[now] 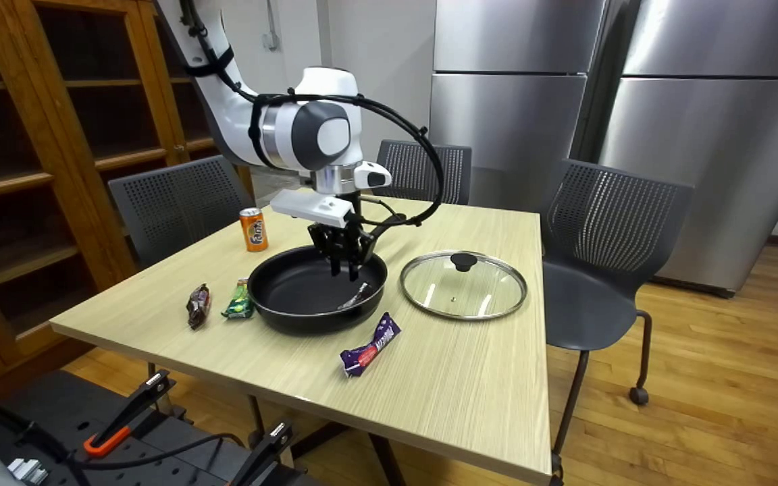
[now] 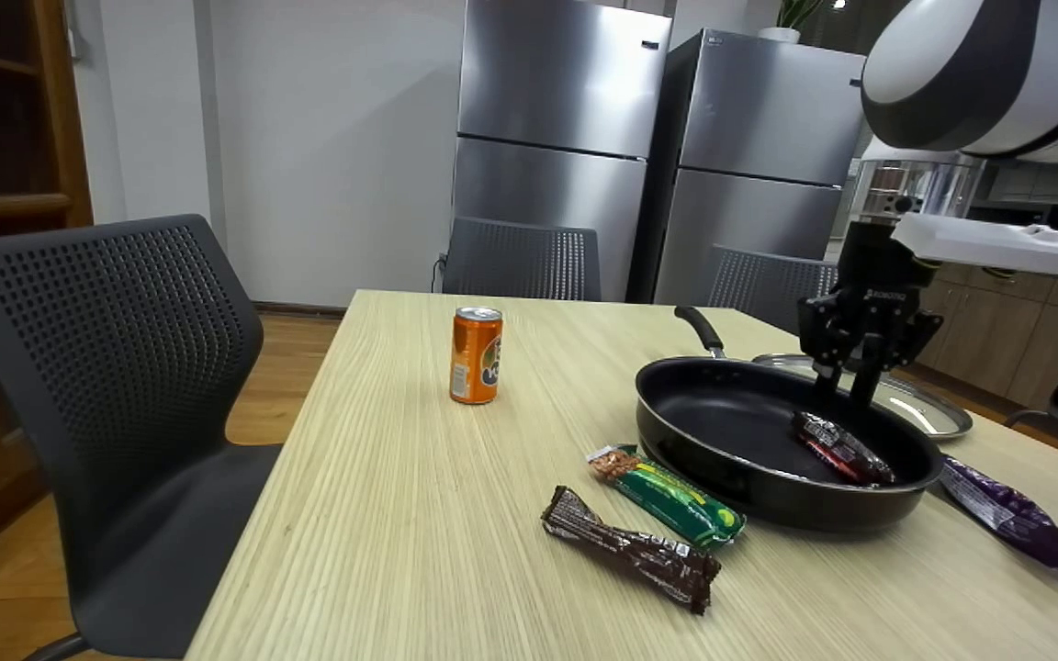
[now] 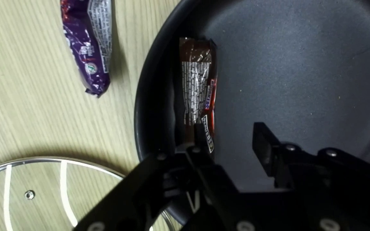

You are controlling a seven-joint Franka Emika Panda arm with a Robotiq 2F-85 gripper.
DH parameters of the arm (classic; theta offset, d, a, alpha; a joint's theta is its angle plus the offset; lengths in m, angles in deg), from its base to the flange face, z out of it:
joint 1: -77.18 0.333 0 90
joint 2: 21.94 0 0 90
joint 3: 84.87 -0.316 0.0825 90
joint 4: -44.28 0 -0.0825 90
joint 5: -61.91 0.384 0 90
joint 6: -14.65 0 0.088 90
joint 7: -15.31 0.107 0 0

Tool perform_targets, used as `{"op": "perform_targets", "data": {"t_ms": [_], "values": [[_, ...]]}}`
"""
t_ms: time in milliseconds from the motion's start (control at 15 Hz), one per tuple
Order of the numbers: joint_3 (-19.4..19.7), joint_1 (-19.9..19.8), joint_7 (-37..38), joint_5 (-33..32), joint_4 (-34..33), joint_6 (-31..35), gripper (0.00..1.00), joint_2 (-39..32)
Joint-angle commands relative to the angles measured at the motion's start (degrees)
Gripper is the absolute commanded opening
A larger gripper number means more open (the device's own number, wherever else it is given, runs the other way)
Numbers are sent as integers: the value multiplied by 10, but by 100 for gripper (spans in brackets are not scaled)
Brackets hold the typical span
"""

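One arm [image 1: 294,131] points its partly spread, empty hand [image 3: 230,138] down over the pan [image 1: 294,283].

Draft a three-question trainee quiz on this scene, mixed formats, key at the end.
1. Count: besides the brown-and-red bar in the frying pan, how many wrapped bars lie on the table?
2. True or false: the glass lid lies beside the frying pan, not on it.
3. Multiple choice: how does the gripper stand?
a) shut on nothing
b) open, holding nothing
c) clamped on the orange can

Key
1. Three: the green bar, the dark brown bar and the purple bar.
2. True.
3. b
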Motion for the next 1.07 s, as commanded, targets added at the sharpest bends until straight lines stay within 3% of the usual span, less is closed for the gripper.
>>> {"op": "perform_targets", "data": {"t_ms": [0,267,733,1000], "values": [[1,-11,-8,-3,29,-12,74,43],[25,-17,-8,-21,46,-14,100,61],[85,-10,7,-103,62,11,100,67],[80,-19,2,-94,42,1,100,46]]}}
